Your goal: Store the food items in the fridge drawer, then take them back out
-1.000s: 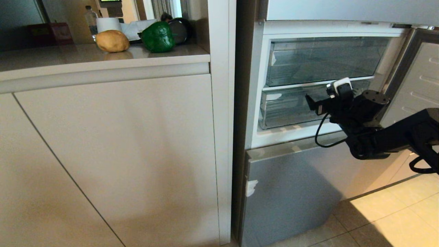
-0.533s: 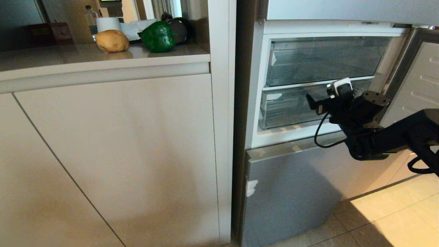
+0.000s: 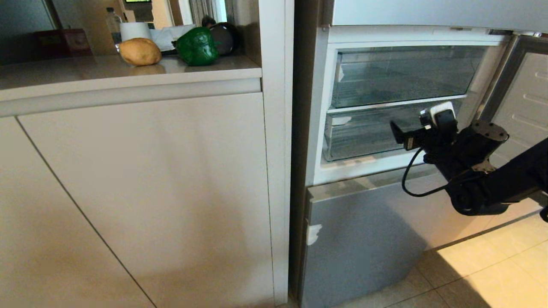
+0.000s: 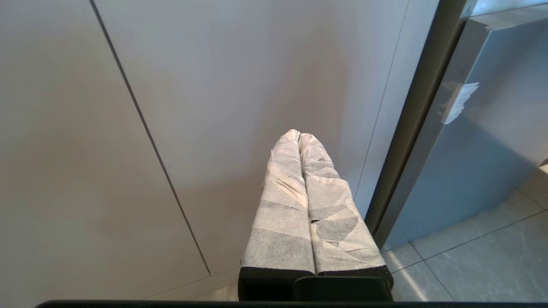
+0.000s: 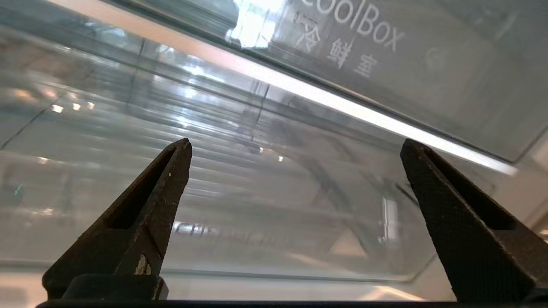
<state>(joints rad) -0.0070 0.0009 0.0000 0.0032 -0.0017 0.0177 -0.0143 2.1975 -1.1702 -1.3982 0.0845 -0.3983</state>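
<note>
A tan potato [image 3: 139, 51] and a glossy green bell pepper [image 3: 197, 46] rest side by side on the beige countertop [image 3: 85, 70] at the upper left. The fridge stands open, showing two see-through drawers, both pushed in. My right gripper [image 3: 396, 131] hovers just in front of the lower fridge drawer [image 3: 359, 137]. In the right wrist view that gripper [image 5: 296, 145] is open, nothing between its dark fingers [image 5: 145, 214], facing the drawer's clear front [image 5: 274, 205]. My left gripper [image 4: 299, 136], wrapped in white, is shut and empty, low before a beige cabinet door [image 4: 214, 85].
The upper drawer [image 3: 402, 75] bears a CoolBox label [image 5: 355, 25]. The open fridge door [image 3: 526, 102] stands at the right beside my right arm. A silver lower panel [image 3: 364, 231] lies below. A white paper roll [image 3: 135, 31], bottle [image 3: 113, 23] and dark pot [image 3: 227, 36] stand behind the food.
My right arm has shifted a little to the right, drawing the open gripper slightly away from the lower drawer's front. The food and the drawers have not moved.
</note>
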